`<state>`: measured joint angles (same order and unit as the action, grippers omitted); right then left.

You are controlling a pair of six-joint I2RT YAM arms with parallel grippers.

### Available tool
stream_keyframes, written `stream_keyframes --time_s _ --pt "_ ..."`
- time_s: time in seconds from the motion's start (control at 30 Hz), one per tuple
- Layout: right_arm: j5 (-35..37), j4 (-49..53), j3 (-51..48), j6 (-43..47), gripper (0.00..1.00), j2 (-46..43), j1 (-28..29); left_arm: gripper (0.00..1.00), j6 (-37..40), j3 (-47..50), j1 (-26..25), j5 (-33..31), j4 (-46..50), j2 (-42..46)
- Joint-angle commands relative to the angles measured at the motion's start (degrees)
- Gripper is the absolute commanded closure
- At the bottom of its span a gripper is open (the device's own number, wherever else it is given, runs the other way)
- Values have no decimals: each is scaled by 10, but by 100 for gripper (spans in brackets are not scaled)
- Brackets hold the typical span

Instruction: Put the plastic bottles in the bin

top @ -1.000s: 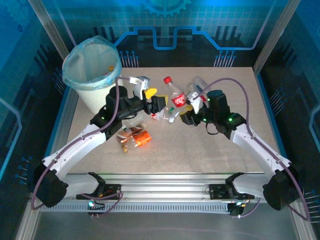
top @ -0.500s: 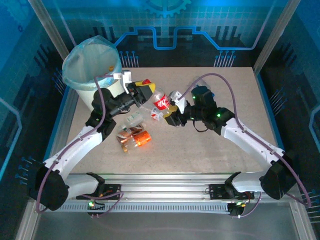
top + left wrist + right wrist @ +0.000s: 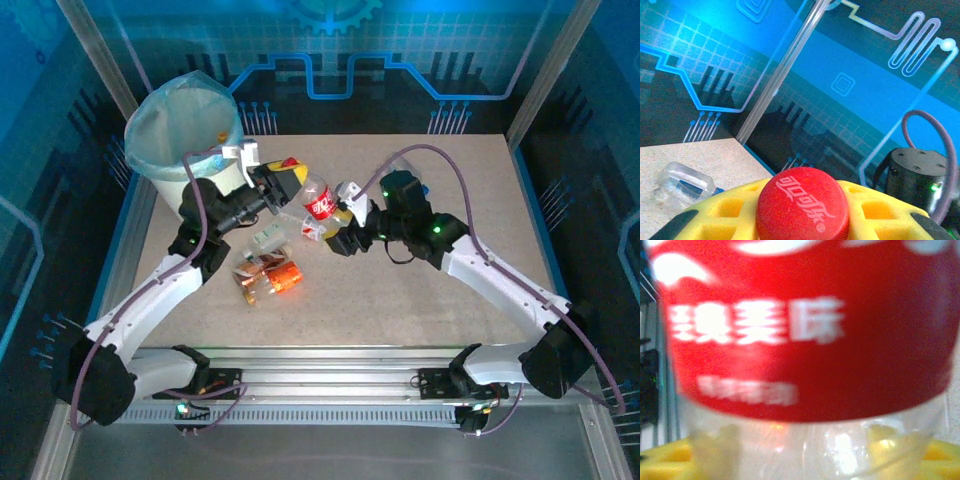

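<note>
Just right of the bin (image 3: pixel 160 172), the red-labelled bottle (image 3: pixel 320 203) hangs slantwise: left gripper (image 3: pixel 287 178) jaws closed on its neck, right gripper (image 3: pixel 345 222) jaws opening at its base, cap toward the bin.

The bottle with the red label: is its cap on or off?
On. The red cap sits at the end of the red-label bottle, between the yellow fingers of the left hand.

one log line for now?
handover | left gripper: shut on cap | right gripper: opening at base | red-label bottle: lifted | bin: back-left
</note>
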<state>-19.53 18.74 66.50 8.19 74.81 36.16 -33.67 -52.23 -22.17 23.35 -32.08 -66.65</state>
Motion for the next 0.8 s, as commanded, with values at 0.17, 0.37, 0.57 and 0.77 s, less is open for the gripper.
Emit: stream_keyframes --time_s 0.17,0.37,0.57,0.77 --pt "62 40 82 -7 0 -14 21 100 93 -64 20 -169 149 67" --pt "79 34 104 -32 0 -35 26 100 134 -211 96 -292 335 63" --pt "81 27 91 -13 0 -60 31 100 201 -327 173 -306 378 32" --pt "88 41 66 -3 0 -83 37 100 318 -411 203 -368 382 -18"
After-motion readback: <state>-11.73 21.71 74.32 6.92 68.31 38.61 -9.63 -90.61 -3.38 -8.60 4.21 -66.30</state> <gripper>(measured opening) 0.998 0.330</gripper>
